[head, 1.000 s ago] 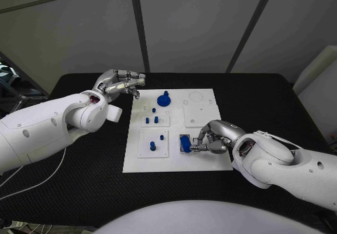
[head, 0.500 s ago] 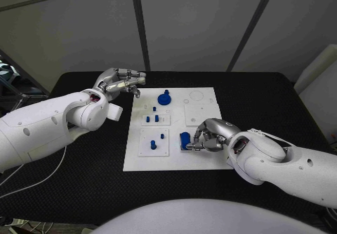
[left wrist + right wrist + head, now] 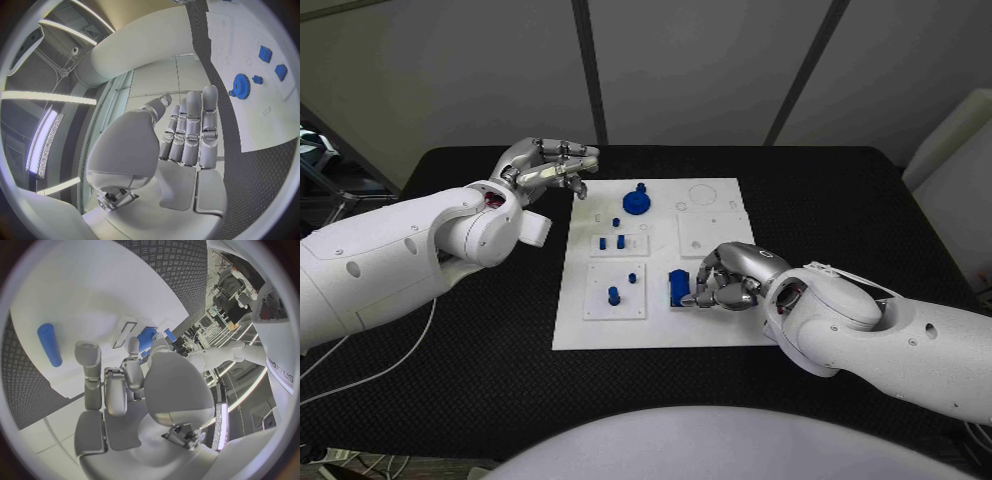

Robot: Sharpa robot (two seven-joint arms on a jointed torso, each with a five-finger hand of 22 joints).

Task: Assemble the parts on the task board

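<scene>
The white task board (image 3: 589, 335) lies mid-table. My right hand (image 3: 733, 278) is over its near middle, thumb tip against a blue block (image 3: 679, 287) that lies in its slot on the board. In the right wrist view the block (image 3: 147, 338) shows past the fingertips (image 3: 88, 351), and a blue peg (image 3: 49, 344) lies on the board. A blue gear with a knob (image 3: 636, 204) stands at the board's far part. My left hand (image 3: 548, 168) hovers off the board's far left corner, holding nothing, and its fingers (image 3: 190, 127) lie side by side.
Small blue pegs (image 3: 612, 243) stand in the middle left plate, two more (image 3: 613, 296) in the near left plate. A round recess (image 3: 701, 197) is at the board's far right. The left wrist view shows the gear (image 3: 240, 84) and blue pieces (image 3: 265, 53).
My right hand has barely moved and is still at the blue block. The left hand has stayed put.
</scene>
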